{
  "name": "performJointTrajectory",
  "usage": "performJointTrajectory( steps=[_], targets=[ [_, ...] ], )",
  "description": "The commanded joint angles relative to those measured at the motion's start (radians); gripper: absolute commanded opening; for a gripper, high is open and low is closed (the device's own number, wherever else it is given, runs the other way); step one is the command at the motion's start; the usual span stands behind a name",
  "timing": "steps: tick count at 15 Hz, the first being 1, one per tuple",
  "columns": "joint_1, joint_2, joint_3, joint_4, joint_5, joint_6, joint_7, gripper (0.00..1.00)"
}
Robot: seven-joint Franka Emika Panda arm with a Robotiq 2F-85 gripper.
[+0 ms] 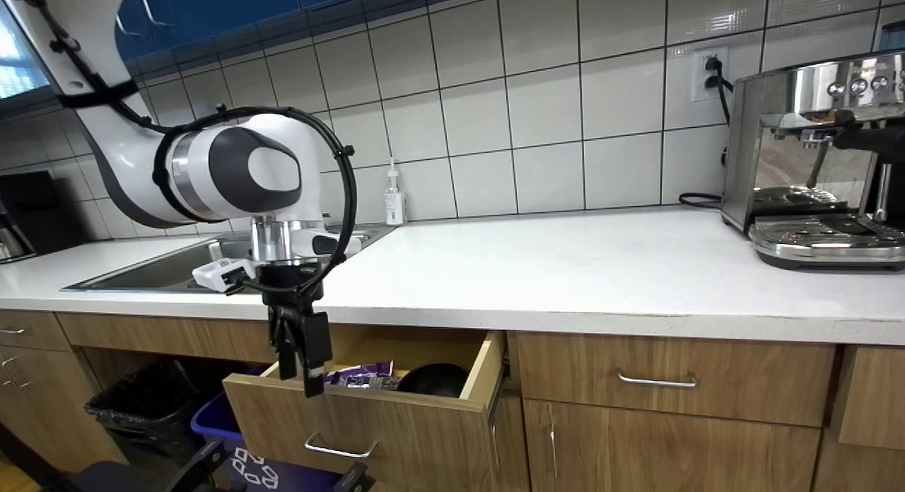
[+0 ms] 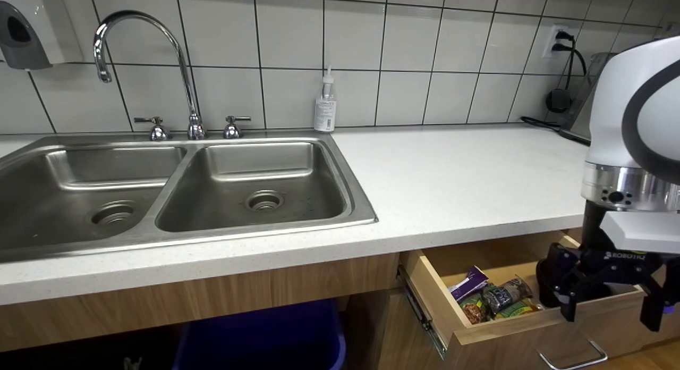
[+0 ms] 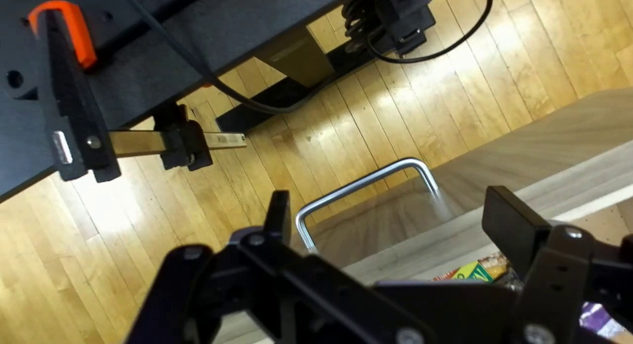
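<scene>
Black hand [image 3: 389, 205], fingers [image 3: 517, 230] wide apart, near the pulled-out drawer [image 1: 403, 428].

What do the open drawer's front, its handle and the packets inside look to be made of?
Drawer front: wood or wood-look laminate, satin, judging by its streaky brown grain.
Handle: smooth metal, perhaps steel; it shows bright silvery highlights.
Packets: probably plastic or foil film, glossy, given their crinkles and shine; which, I cannot tell.

Both exterior views gaze across the counter [image 1: 565, 273] at the tiled wall [image 1: 551, 110], sharing the open drawer [image 1: 382, 421]; in an exterior view the sink [image 2: 171, 184] looms close, and here's the wrist view, peering steeply down past the handle [image 3: 357, 186] to the floor [image 3: 376, 121].
</scene>
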Motion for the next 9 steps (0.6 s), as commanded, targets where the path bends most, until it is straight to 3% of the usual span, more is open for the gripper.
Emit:
performJointTrajectory(
  steps=[1,9],
  targets=[
    [-0.041,-0.015,0.017,0.001,-0.046,-0.091,-0.054,1.0],
    [-0.053,0.019,0.011,0.0,-0.137,-0.119,-0.027,1.0]
  ],
)
